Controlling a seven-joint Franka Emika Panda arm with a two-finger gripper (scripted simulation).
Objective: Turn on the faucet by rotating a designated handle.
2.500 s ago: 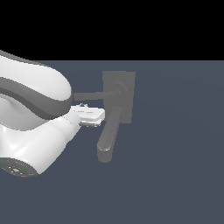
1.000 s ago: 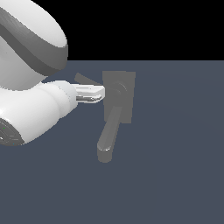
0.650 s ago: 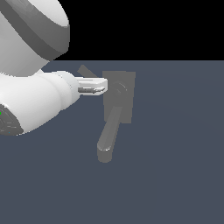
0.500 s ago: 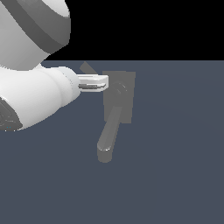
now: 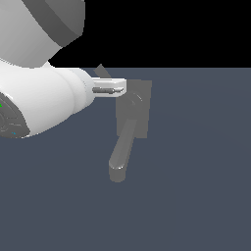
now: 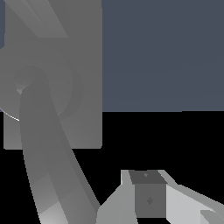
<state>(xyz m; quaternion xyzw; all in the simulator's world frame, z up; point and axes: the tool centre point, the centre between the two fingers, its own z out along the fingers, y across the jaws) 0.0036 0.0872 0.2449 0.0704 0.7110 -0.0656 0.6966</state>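
In the exterior view the grey faucet stands with its flat back plate (image 5: 141,109) upright and its thick spout (image 5: 121,152) reaching down toward the front. The handle (image 5: 102,71) is a thin grey bar slanting up to the exterior view's left from the hub, mostly hidden behind my hand. My gripper (image 5: 121,87) lies level, its tips against the plate's upper left edge just below the handle, and its fingers look shut with nothing between them. The wrist view shows the back plate (image 6: 83,52), the spout (image 6: 43,166), the handle (image 6: 43,17) and one of my fingers (image 6: 149,197).
My big white arm (image 5: 39,98) fills the exterior view's left side, close to the faucet. The faucet stands on a flat dark blue-grey floor (image 5: 196,186).
My gripper has risen and pushed right toward the back plate. The handle has swung from pointing level to the left to slanting up-left.
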